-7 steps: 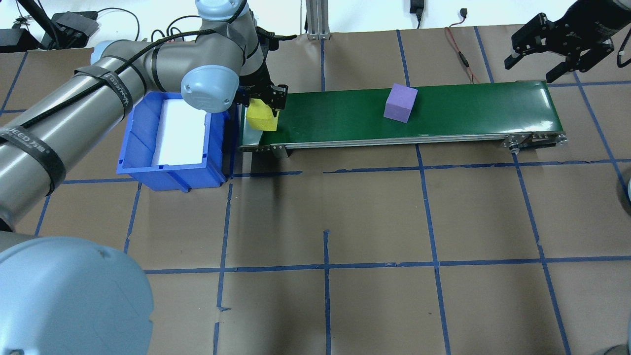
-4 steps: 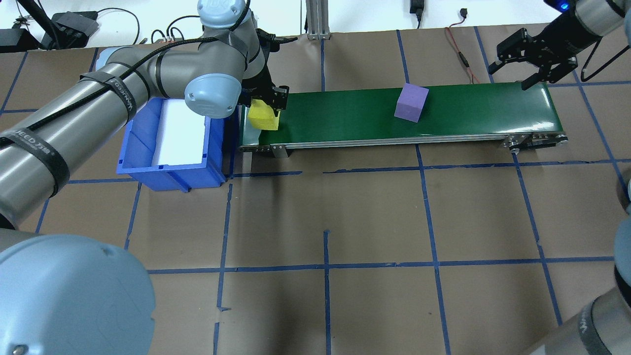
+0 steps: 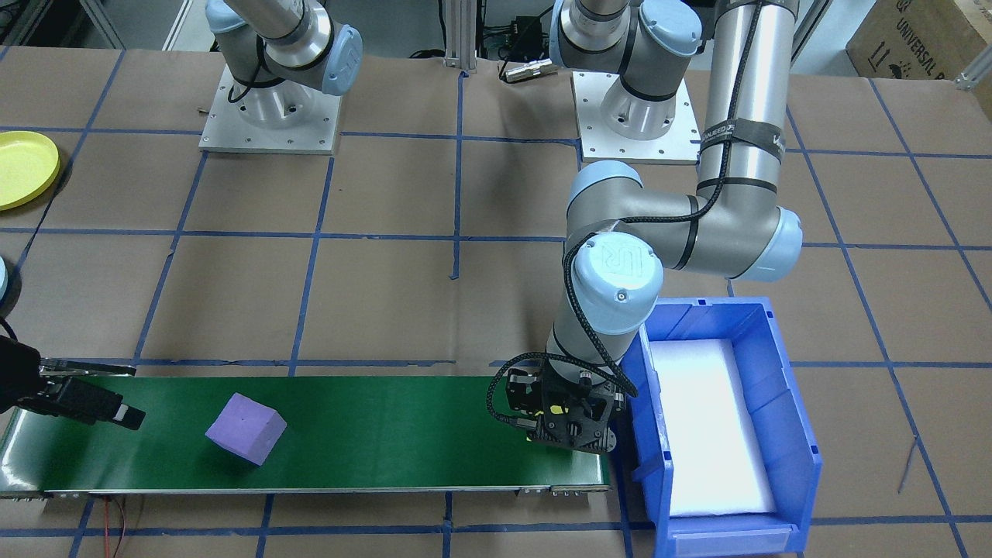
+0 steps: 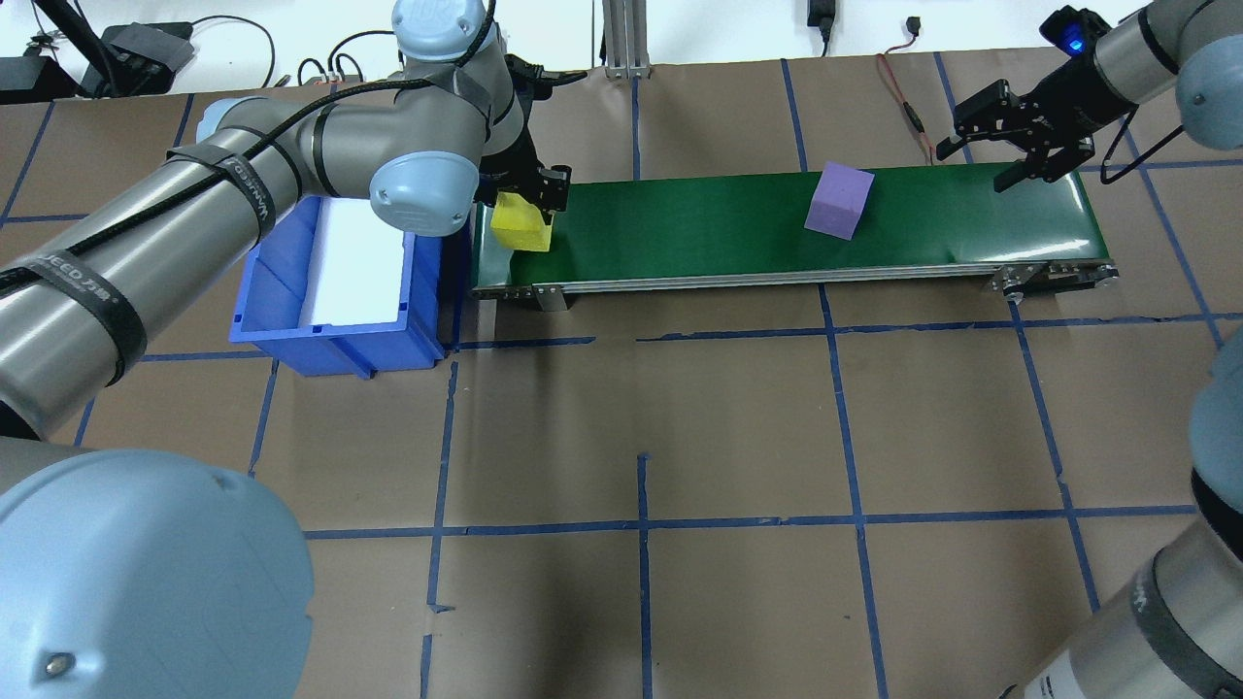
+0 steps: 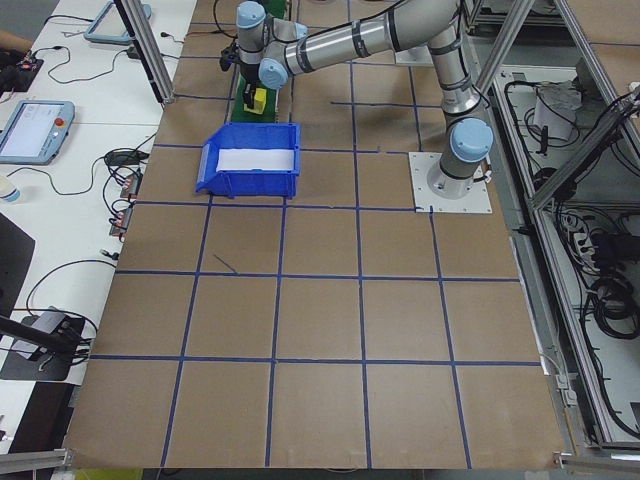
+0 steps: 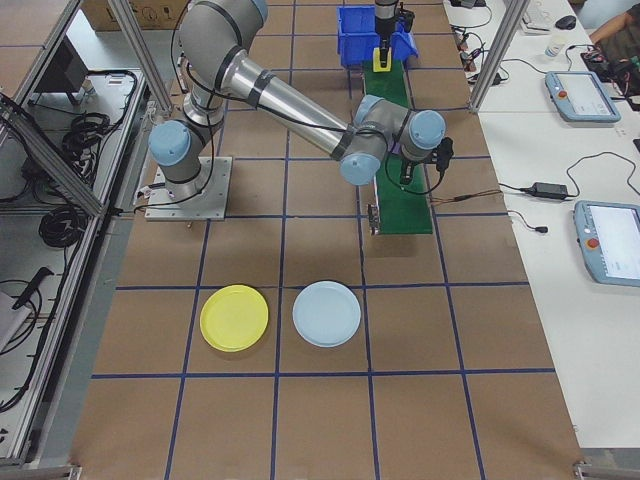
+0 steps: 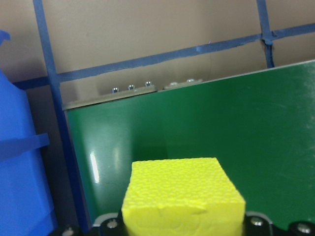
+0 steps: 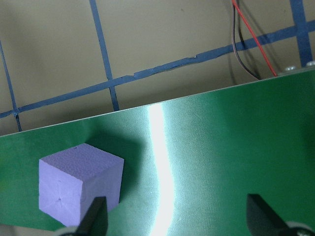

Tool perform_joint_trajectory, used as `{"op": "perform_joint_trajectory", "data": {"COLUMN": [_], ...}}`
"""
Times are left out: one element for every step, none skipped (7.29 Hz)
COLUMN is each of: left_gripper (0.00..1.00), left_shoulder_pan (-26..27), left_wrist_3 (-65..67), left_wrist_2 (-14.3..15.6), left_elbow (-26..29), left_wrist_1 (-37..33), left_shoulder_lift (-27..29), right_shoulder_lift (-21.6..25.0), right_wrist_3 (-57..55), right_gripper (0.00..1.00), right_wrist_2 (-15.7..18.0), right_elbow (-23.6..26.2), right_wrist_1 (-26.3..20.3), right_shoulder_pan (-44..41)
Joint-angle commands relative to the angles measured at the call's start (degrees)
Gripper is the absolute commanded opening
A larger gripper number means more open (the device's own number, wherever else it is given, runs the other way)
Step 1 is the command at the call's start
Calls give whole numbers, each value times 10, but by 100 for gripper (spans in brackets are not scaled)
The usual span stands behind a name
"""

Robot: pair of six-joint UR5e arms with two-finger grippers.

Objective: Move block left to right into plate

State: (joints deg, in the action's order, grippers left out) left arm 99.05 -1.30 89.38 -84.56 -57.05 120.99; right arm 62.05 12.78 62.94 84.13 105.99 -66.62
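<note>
My left gripper [image 4: 525, 207] is shut on a yellow block [image 4: 520, 227] just over the left end of the green conveyor belt [image 4: 699, 228]. The left wrist view shows this yellow block [image 7: 182, 194] between the fingers with the belt below. A purple block [image 4: 840, 200] lies on the belt toward its right end. My right gripper [image 4: 983, 153] hangs open over the belt's right end, and the purple block [image 8: 78, 184] sits just left of its fingertips. The yellow plate [image 6: 233, 317] lies on the table far from the belt, at the left edge [image 3: 23, 167] of the front-facing view.
A blue bin [image 4: 335, 345] with a white liner stands against the belt's left end, beside my left gripper. A pale blue plate [image 6: 326, 313] lies next to the yellow one. A red and black cable [image 4: 908, 107] runs behind the belt.
The purple block has ridden the belt to the right. My right gripper has come down and leftward to the belt's right end. The left gripper and yellow block barely moved.
</note>
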Motion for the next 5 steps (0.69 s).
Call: {"op": "perform_joint_trajectory", "data": {"left_gripper": [100,100,100,100,100], "left_shoulder_pan": [0,0,0,-1,-13], "left_wrist_3": [1,1,2,2,2], "left_wrist_2": [-4,-11,-15,-13,-11], "left_elbow": [5,10,10,13,18], "left_wrist_1": [4,4,-9,-74,-142], "left_shoulder_lift": [-10,-30,-63,-114,-171], "right_shoulder_lift": [3,3,4,3,2], "right_wrist_3": [-7,-7,-13,-16,-35], "right_gripper": [100,100,100,100,100], "right_wrist_2": [-6,-7,-7,-8,-9], "right_elbow": [9,9,10,10,9], "right_wrist_1": [2,2,2,2,2], "right_shoulder_pan": [0,0,0,0,0]}}
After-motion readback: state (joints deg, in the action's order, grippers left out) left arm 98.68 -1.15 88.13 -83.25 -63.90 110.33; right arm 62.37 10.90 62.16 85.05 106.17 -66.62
